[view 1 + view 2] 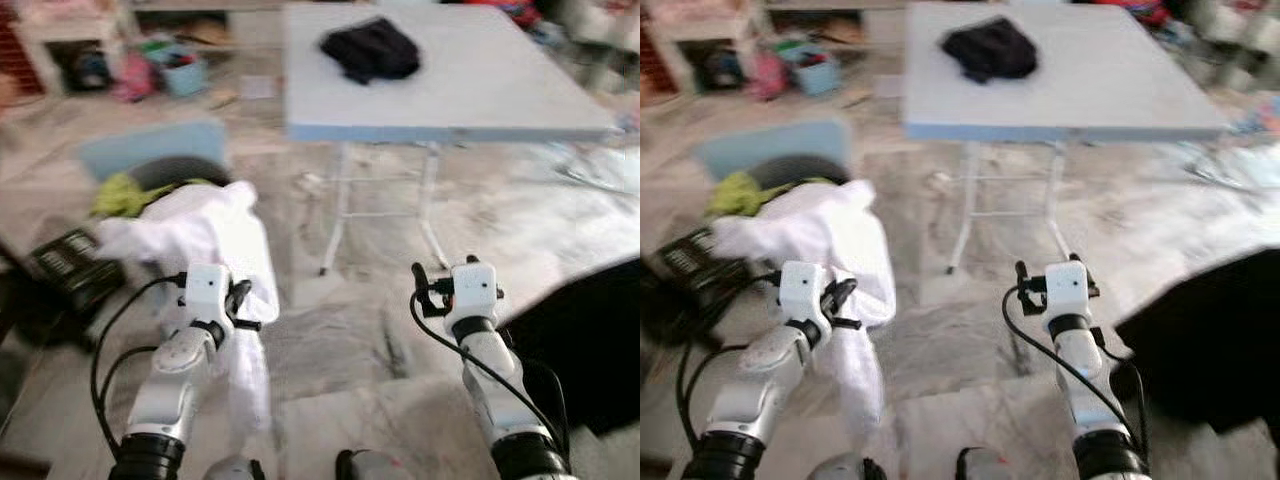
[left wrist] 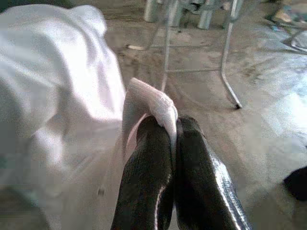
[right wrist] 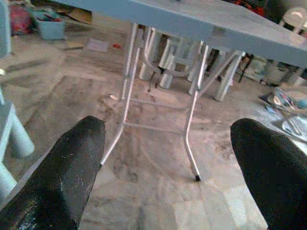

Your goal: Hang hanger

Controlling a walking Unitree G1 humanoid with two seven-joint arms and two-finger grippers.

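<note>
Left eye view: left gripper (image 1: 240, 305) is low and in front, pinching a white garment (image 1: 205, 240) that hangs from it toward the floor; I cannot make out a hanger under the cloth. Right gripper (image 1: 432, 283) is low beside it, carrying nothing. Ahead stands a grey folding counter (image 1: 470, 90) with a dark bundle of cloth (image 1: 371, 48) on top. Picture is blurred.

Right eye view: same layout; the garment trails well below the left gripper, close to the robot's legs.

Left wrist view: the 2 fingers (image 2: 144, 177) are closed tight on just a thin fold of the white fabric. Risk, as I judge it: so small a pinch could slip under the garment's weight, dropping it on the floor.

Right wrist view: its fingers (image 3: 72, 167) are spread wide, empty, aimed at the counter legs (image 3: 192, 139). Risk: the trailing cloth could snag on legs or feet.
</note>
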